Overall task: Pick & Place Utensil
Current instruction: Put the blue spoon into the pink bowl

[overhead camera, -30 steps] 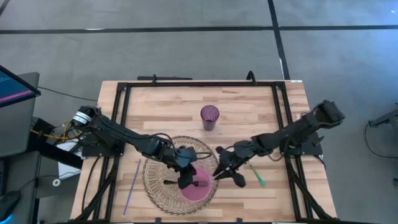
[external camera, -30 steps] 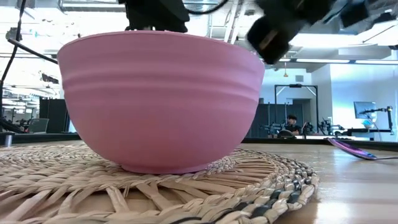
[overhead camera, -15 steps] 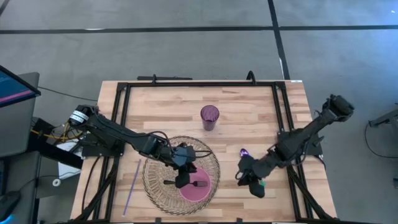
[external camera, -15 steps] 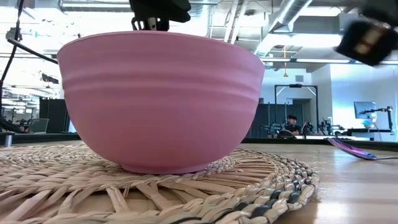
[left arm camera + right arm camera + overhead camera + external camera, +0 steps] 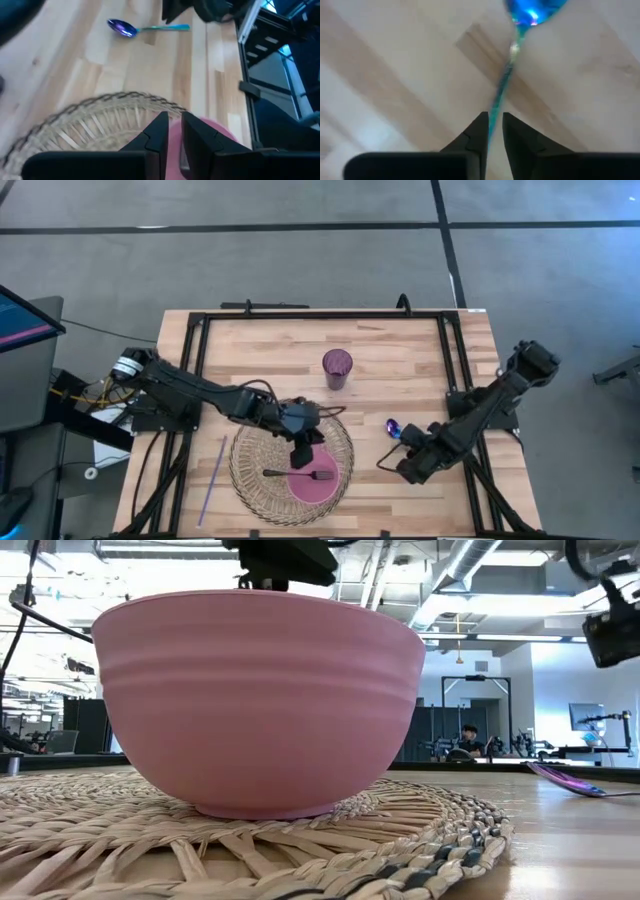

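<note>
A dark fork (image 5: 298, 474) lies across the pink bowl (image 5: 320, 486), which stands on a round woven mat (image 5: 250, 470). My left gripper (image 5: 303, 452) is shut and empty above the mat, just beyond the bowl's far rim (image 5: 200, 127). A spoon with a purple bowl and a green-blue handle (image 5: 392, 426) lies on the table right of the mat. It also shows in the left wrist view (image 5: 122, 27). My right gripper (image 5: 408, 463) is over the spoon's handle and slightly open. My right gripper has the spoon's thin handle (image 5: 496, 107) below its two fingers, away from the bowl end. The fingers come from above, pointing down. The spoon's bowl (image 5: 534, 10) lies ahead of the fingers. In the high view it rests on the table (image 5: 392, 426).
A purple cup (image 5: 337, 367) stands toward the table's far side, near the middle. A thin purple stick (image 5: 212, 480) lies left of the mat. A black frame (image 5: 320, 313) runs round the table. In the low view a person (image 5: 468, 740) sits far behind the table.
My right gripper has swung from beside the bowl toward the table's right edge and settled over the spoon's handle. My left gripper has drawn back from over the fork toward the far edge. The fork has stayed lying in the bowl.
</note>
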